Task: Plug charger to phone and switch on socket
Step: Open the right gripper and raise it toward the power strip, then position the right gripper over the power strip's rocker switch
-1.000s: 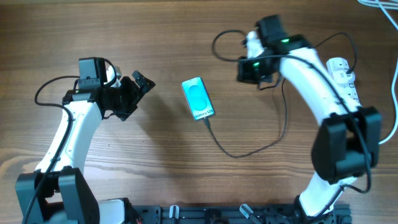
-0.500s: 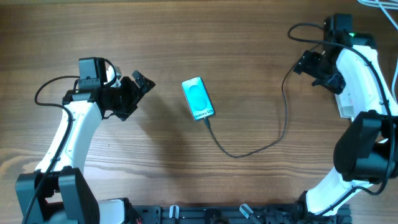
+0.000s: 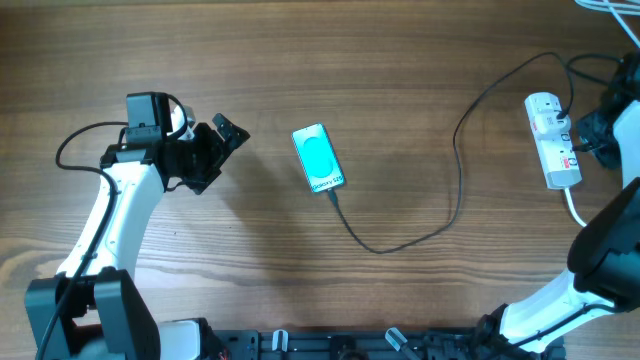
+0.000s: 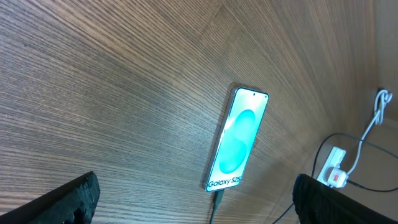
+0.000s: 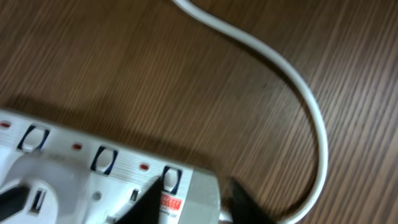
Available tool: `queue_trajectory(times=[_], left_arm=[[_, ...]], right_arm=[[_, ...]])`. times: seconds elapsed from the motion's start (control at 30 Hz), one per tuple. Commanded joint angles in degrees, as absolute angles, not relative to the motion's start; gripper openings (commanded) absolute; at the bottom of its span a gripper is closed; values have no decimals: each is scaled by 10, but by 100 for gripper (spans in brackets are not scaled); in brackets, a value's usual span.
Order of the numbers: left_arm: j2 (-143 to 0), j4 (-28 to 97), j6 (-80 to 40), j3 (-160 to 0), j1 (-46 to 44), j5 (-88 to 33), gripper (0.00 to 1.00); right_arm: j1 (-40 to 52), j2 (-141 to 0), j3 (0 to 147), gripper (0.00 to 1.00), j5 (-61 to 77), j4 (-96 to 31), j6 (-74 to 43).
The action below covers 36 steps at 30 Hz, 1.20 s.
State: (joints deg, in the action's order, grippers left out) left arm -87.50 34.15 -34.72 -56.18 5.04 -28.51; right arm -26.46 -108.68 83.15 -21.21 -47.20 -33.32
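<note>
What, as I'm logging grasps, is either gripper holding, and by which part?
Nothing. The left gripper is open; the right gripper hovers, fingers apart, over the cord end of the socket, clamping nothing.

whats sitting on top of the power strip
A white plug sits in one outlet of the power strip, the black charger cable running from it. The other outlets in view are bare. The right gripper hides part of the end by the white cord.
</note>
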Motion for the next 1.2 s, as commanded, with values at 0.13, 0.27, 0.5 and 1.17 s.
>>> queue_trajectory(times=[0.13, 0.27, 0.5, 1.17], left_arm=[[-878, 341, -336, -562, 54, -282, 100], [-878, 341, -336, -562, 54, -282, 100], [-878, 341, -336, -562, 54, -282, 100], [-878, 341, -336, -562, 54, -282, 100]], right_arm=[[-278, -1084, 828, 6, -191, -479, -196], [-300, -1084, 849, 30, -119, -461, -122], [-355, -1105, 871, 70, -10, -480, -91], [-356, -1195, 862, 88, 27, -386, -60]])
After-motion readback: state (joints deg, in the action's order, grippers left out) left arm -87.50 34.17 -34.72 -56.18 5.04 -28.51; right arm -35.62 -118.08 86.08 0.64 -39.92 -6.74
